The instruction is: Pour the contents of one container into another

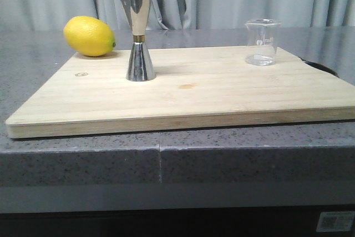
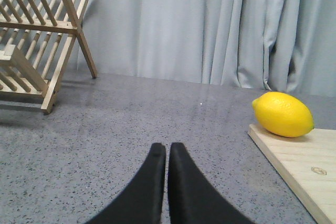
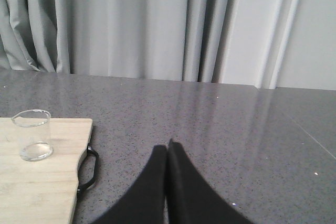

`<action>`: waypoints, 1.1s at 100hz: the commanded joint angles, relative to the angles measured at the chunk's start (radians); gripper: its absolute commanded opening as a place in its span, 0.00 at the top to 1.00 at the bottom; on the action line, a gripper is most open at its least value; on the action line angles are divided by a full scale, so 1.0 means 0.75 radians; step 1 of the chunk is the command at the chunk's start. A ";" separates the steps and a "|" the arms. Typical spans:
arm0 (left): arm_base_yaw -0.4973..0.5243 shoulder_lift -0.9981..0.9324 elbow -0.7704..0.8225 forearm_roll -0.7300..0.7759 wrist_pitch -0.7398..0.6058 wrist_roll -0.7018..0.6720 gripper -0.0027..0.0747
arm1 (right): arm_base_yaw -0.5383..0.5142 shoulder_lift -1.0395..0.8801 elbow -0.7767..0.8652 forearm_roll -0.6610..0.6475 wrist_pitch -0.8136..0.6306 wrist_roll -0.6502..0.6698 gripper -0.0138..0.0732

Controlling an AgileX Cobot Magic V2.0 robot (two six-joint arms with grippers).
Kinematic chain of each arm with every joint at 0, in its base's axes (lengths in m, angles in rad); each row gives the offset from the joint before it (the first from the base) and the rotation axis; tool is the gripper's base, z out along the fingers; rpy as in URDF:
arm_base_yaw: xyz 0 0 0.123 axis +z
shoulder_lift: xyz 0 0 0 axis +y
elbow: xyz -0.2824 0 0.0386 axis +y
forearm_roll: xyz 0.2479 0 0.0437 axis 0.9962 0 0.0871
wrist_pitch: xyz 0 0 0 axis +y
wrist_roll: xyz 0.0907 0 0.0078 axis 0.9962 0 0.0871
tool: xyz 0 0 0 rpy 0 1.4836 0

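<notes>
Both our claws sit clenched and empty above the grey countertop [image 1: 83, 159], the left gripper [image 2: 167, 148] near a lemon [image 2: 282, 114], the right gripper [image 3: 167, 148] off to the side of the wooden board [image 1: 183, 95]. On that board, the steel jigger [image 1: 138, 31] stands upright, well apart from the glass beaker [image 1: 262, 41] near the board's far right corner.
</notes>
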 commanded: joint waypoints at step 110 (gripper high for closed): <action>0.040 -0.029 0.039 0.071 -0.092 -0.014 0.99 | -0.008 0.017 -0.033 -0.015 -0.105 -0.003 0.92</action>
